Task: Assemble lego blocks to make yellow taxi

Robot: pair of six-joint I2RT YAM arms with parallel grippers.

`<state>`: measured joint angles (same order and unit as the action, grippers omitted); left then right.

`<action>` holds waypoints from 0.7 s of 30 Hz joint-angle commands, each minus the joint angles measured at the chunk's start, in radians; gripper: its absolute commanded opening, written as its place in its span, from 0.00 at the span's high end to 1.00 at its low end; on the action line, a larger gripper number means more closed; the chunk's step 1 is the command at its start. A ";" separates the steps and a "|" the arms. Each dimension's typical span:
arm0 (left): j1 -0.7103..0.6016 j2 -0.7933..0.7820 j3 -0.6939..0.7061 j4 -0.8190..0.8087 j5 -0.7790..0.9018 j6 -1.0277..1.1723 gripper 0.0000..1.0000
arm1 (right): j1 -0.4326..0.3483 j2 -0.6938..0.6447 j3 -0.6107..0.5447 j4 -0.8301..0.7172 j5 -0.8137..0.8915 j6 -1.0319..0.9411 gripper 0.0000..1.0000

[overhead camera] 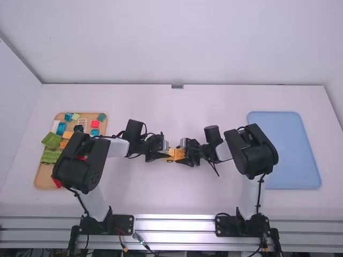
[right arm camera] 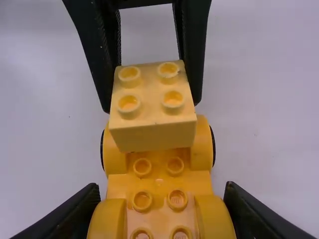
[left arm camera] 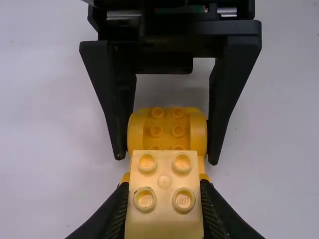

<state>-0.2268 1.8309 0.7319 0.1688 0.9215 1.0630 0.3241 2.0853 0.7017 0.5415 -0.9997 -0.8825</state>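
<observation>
In the high view my left gripper (overhead camera: 163, 155) and right gripper (overhead camera: 184, 154) meet mid-table at a yellow wheeled base (overhead camera: 178, 153). The left wrist view has my left gripper (left arm camera: 164, 191) shut on a pale yellow two-by-two brick (left arm camera: 164, 199), studs up. My right gripper (right arm camera: 160, 199) is part open around the sides of the base (right arm camera: 159, 182), at the end away from the brick. The brick (right arm camera: 152, 112) is over the base's other end, between that end's wheels; whether it touches the studs below cannot be told.
A wooden tray (overhead camera: 43, 179) with green, blue, red, orange and white blocks is at the left, partly under the left arm. A light blue mat (overhead camera: 284, 150) lies at the right, beyond the right arm. White tabletop (overhead camera: 177, 112) stretches behind both grippers.
</observation>
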 commanded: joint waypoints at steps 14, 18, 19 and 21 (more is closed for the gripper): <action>-0.011 0.023 -0.051 0.062 0.032 0.000 0.94 | 0.010 0.017 -0.008 0.004 -0.003 -0.005 0.36; -0.011 0.023 -0.071 0.105 0.032 -0.007 0.94 | 0.010 0.017 -0.007 0.005 -0.006 -0.005 0.36; -0.011 0.023 -0.071 0.118 0.031 -0.032 0.94 | 0.010 0.017 -0.007 0.005 -0.008 -0.005 0.36; -0.011 0.023 -0.071 0.142 0.031 -0.064 0.93 | 0.010 0.017 -0.008 0.001 -0.018 -0.006 0.35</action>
<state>-0.2276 1.8431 0.6674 0.2985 0.9310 1.0397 0.3302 2.0853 0.7017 0.5465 -0.9993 -0.8837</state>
